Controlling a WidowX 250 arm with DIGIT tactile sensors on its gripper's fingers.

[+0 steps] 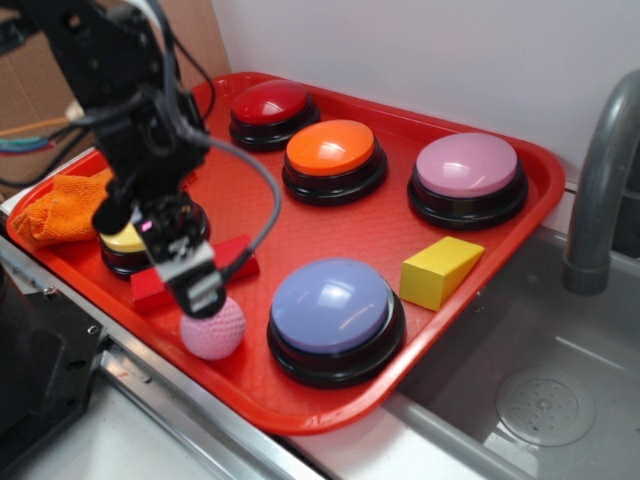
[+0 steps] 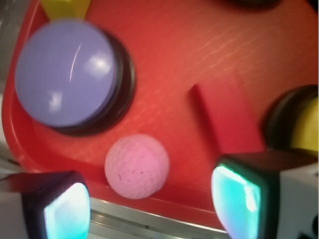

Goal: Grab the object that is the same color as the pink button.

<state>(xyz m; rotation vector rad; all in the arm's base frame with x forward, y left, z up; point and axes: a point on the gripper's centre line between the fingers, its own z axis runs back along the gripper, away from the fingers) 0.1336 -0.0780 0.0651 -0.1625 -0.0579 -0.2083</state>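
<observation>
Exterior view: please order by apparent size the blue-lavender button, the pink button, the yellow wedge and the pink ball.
1. Blue-lavender button, though it is nearer the camera
2. Pink button
3. Yellow wedge
4. Pink ball, only slightly smaller-looking than the wedge

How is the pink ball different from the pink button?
The ball is much smaller than the pink button. The ball is a dimpled sphere; the button has a smooth, glossy dome on a black base. The ball lies at the tray's near edge by the gripper; the button sits at the far side. Both are pink.
</observation>
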